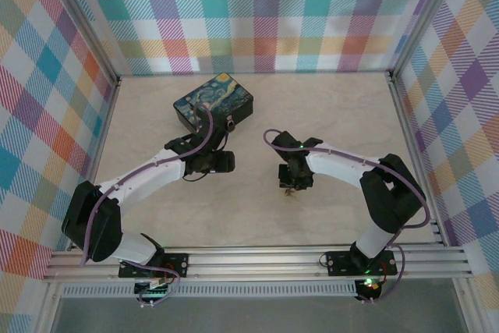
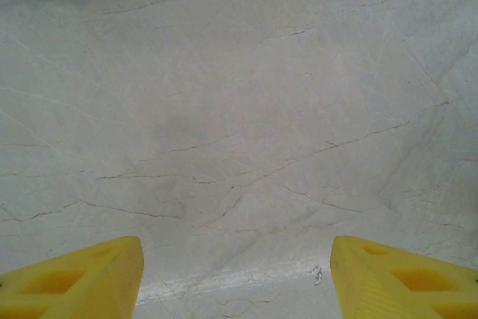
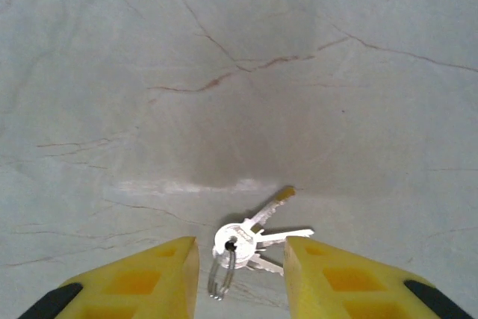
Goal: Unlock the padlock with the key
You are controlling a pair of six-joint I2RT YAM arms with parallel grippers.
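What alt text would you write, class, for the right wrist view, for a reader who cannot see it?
A small bunch of silver keys on a ring lies on the pale veined table, between the two yellow fingers of the open right end effector.

Bright, even light; soft shadows, faint glare, slight blur.

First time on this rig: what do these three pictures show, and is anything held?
Two robot arms are bolted at the table's near edge. The overhead picture looks down from behind them; the other two come from a camera on each wrist. On the table: a night-sky box, a tiny dark thing at its near side, likely the padlock, and a bunch of keys. The right gripper is open, keys lying between its fingers. The left gripper is open above the table. Nothing is held.
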